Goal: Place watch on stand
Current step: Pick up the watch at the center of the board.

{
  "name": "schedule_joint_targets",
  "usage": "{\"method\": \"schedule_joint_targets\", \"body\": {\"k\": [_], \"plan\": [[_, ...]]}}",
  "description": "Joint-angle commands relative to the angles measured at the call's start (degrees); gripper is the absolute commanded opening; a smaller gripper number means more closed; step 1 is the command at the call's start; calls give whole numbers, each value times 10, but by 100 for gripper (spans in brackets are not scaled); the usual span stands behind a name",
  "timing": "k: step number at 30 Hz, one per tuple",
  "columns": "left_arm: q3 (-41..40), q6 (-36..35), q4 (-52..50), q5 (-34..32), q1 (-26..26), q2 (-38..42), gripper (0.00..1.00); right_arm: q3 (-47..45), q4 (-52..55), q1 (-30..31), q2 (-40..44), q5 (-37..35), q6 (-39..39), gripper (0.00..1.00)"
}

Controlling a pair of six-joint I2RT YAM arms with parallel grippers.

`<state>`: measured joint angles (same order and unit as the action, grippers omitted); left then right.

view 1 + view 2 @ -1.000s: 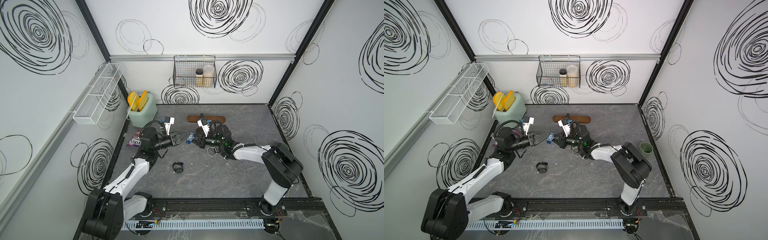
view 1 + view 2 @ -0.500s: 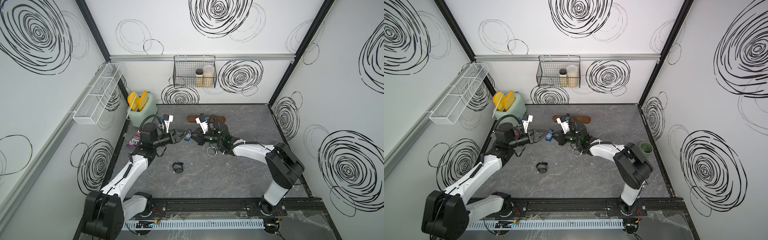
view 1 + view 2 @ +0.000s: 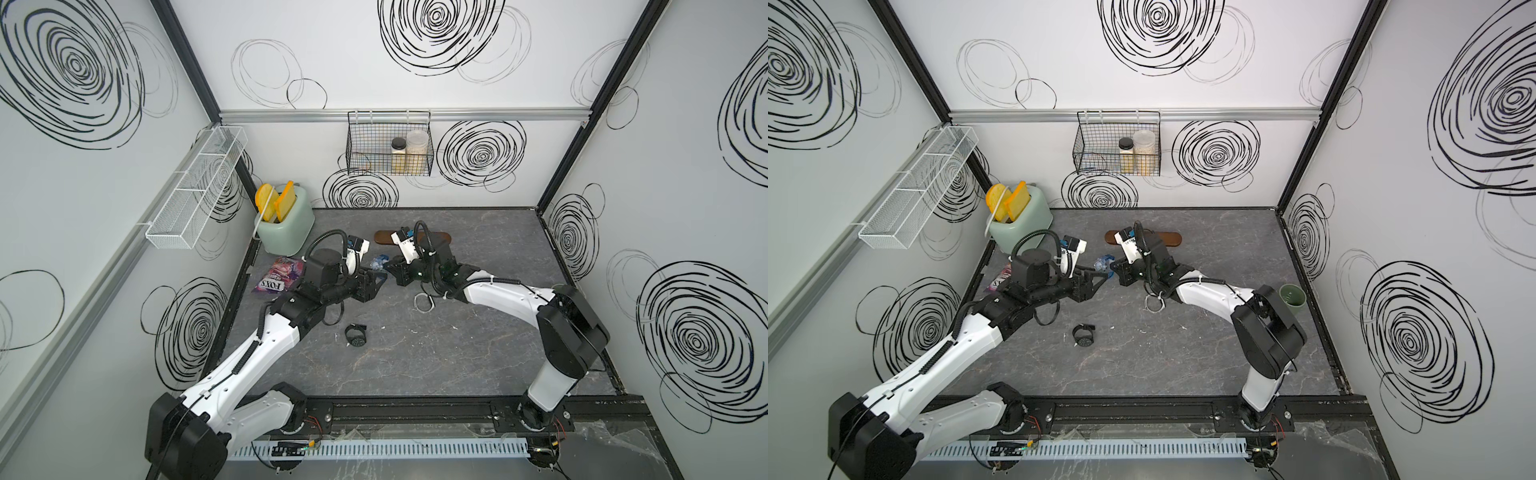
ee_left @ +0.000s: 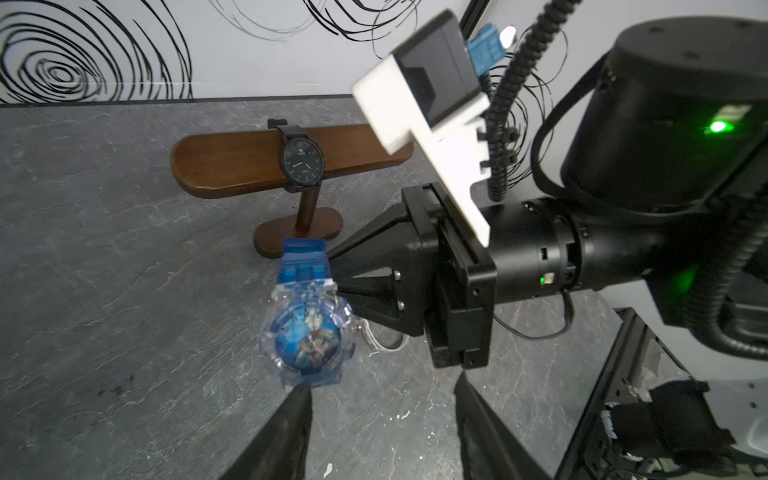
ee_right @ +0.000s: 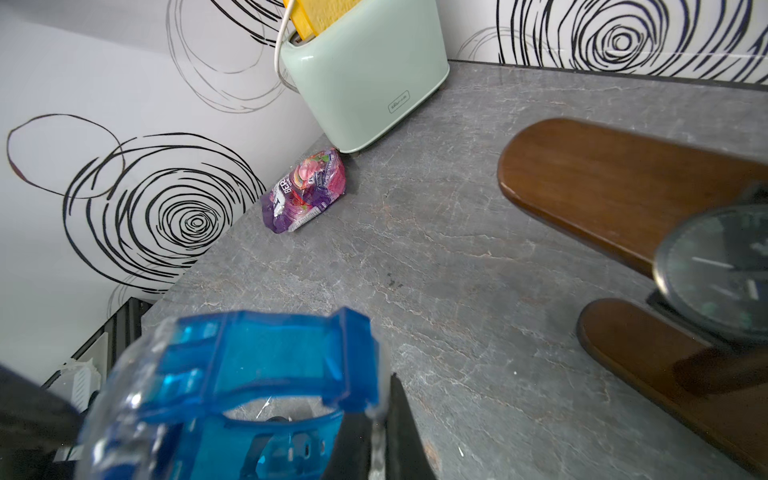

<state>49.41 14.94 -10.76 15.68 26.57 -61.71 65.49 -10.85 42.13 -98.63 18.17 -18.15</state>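
- Both top views: right gripper [image 3: 388,268] clenched on the blue watch [image 3: 377,262], above mid-table, nearer than the far stand [image 3: 440,238].
- Left wrist: left gripper [image 4: 378,395] fingers spread, released, just beside the blue watch.
- Right wrist: black watch [image 5: 715,270] circles the stand's bar.

The bar of the stand [image 4: 232,166] is bare on its toaster [image 5: 365,79] side, with open table [image 4: 104,291] before it; a black watch [image 4: 303,164] fills its middle. The right hand [image 4: 334,270], gripping a blue watch [image 4: 307,332], and the left hand [image 4: 380,395] crowd the space just before the base
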Motion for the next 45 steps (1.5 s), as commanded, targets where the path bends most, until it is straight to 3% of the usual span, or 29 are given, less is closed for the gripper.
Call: {"method": "schedule_joint_targets", "body": {"k": [1, 24, 45], "plan": [[20, -29, -2, -75, 4, -6, 63, 12, 12, 0, 9, -6, 13, 0], [42, -10, 43, -55, 6, -66, 65, 6, 4, 6, 13, 7, 13, 0], [76, -15, -5, -125, 33, -108, 57, 19, 18, 6, 15, -2, 25, 0]]}}
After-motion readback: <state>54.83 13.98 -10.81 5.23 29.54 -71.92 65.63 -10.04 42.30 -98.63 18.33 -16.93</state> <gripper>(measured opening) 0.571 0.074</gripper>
